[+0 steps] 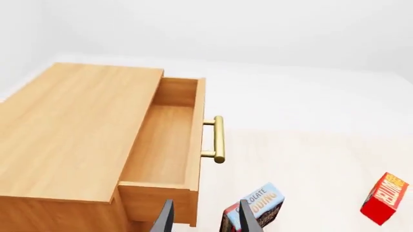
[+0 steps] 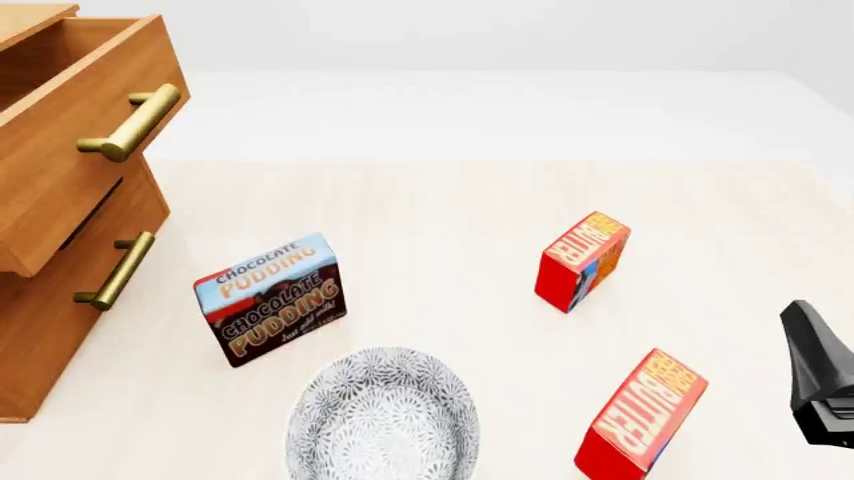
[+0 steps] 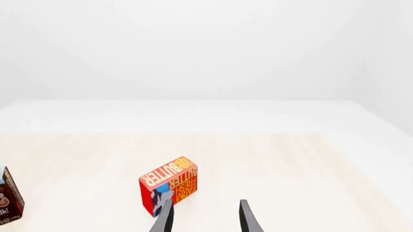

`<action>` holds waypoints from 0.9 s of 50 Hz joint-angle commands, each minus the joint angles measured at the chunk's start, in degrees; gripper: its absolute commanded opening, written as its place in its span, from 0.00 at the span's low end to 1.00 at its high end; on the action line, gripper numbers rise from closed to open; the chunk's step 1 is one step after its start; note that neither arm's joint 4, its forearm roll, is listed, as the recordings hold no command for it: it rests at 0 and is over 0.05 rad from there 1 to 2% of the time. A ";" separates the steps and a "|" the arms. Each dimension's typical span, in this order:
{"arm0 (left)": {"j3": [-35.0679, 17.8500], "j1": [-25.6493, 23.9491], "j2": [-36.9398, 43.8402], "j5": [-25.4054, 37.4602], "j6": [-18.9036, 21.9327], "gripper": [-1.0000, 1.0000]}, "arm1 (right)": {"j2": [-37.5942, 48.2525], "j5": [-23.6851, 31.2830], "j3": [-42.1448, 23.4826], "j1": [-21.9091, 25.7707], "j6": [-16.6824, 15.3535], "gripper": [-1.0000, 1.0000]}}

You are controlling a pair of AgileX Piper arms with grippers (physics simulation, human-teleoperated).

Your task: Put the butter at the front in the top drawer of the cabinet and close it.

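Note:
Two butter cartons stand on the table in the front view. The butter at the front (image 2: 642,415) is red with white lettering, tilted, near the front edge. The other butter carton (image 2: 583,260) stands farther back. The cabinet (image 2: 40,330) is at the left, and its top drawer (image 2: 74,150) is pulled out. In the left wrist view the top drawer (image 1: 161,145) is empty, and my left gripper (image 1: 206,220) hangs open beside its front corner. My right gripper (image 2: 817,372) is right of the front butter. The right gripper (image 3: 205,217) is open, and the back carton (image 3: 169,186) and the edge of the Chocolate Pudding box show beyond it.
A brown-and-blue Chocolate Pudding box (image 2: 274,298) stands right of the cabinet's lower drawer (image 2: 80,290). A patterned grey bowl (image 2: 383,415) sits at the front edge, left of the front butter. The brass handle (image 1: 219,139) sticks out from the open drawer.

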 commanded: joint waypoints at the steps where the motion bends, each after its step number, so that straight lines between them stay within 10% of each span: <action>1: -8.27 -0.93 4.71 6.69 -1.68 1.00 | 0.02 -0.08 0.07 -0.02 0.05 1.00; 45: -29.74 -5.63 22.87 26.23 -5.50 1.00 | 0.02 -0.08 0.07 -0.01 0.04 1.00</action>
